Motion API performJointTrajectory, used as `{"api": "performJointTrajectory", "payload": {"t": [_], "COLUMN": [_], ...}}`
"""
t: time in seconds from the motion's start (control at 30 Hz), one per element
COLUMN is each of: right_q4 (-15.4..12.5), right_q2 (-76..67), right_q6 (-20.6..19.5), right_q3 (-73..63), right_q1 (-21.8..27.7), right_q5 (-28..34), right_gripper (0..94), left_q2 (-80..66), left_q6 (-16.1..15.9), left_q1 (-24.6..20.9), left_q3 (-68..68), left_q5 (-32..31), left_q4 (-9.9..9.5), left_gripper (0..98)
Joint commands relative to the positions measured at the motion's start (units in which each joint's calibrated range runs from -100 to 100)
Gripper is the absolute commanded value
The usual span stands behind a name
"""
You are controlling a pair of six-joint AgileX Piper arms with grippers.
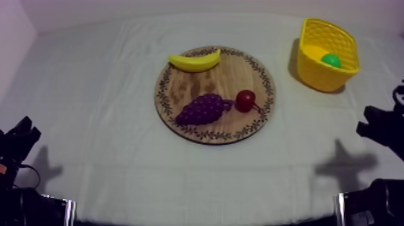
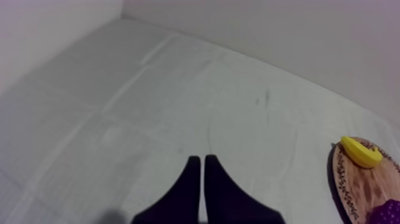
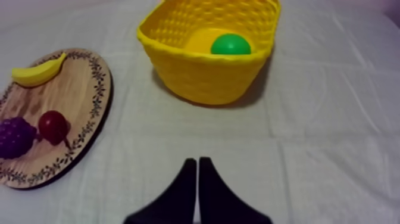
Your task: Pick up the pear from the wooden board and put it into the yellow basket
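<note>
Pear (image 3: pixel 231 44): where does it lie?

In the basket (image 3: pixel 205 77). It is a green rounded shape low inside, and its top shows over the near rim. The top view has it there too (image 1: pixel 330 60), within the yellow walls (image 1: pixel 324 79).

And where does the basket stand?

At the far right of the desk (image 1: pixel 90 90), upright on the cloth and well apart from the board (image 1: pixel 234 72).

What is on the board?

Three toys. A banana (image 1: pixel 194 61) lies at the far edge, with one end reaching across the patterned rim. The grapes (image 1: pixel 203 109) sit on the nearer half. A small red fruit (image 1: pixel 244 100) is just beside them, on the basket's side.

How are the left fingers (image 2: pixel 196 162)?

Pressed together into a narrow wedge with nothing between them. They are over bare cloth, with the board (image 2: pixel 357 184) and the banana (image 2: pixel 360 152) off to one side. From above, that arm sits low at the left edge (image 1: pixel 21 135).

And the right fingers (image 3: pixel 193 164)?

Also closed together on nothing. They are above the cloth on the near side of the basket, with the board (image 3: pixel 77 89) to the side. From above, they are at the right edge (image 1: pixel 379 123), nearer than the basket and apart from it.
</note>
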Motion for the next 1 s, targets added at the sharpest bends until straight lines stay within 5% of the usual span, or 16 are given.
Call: {"api": "performJointTrajectory", "payload": {"t": [0.0,0.23,0.33,0.63,0.97], "right_q4": [1.7,4.9,6.6,8.3,8.4], "right_q2": [-10.1,-13.7,-13.9,-14.0,-14.0], "right_q6": [-2.3,-7.5,-9.4,2.8,2.5], "right_q3": [1.9,5.7,7.6,8.9,8.9], "right_q1": [-1.5,-2.7,-2.7,-2.7,-2.7], "right_q5": [2.2,2.0,-4.7,-6.2,-6.2], "right_gripper": [0.9,0.6,0.6,0.6,0.6], "left_q2": [0.0,0.0,0.0,0.0,0.0], "left_q6": [0.0,0.0,0.0,0.0,0.0], "left_q1": [0.0,0.0,0.0,0.0,0.0], "left_q3": [0.0,0.0,0.0,0.0,0.0], "left_q5": [0.0,0.0,0.0,0.0,0.0], "left_q4": [0.01,0.01,0.01,0.01,0.01], "left_gripper": [0.1,0.1,0.1,0.1,0.1]}}
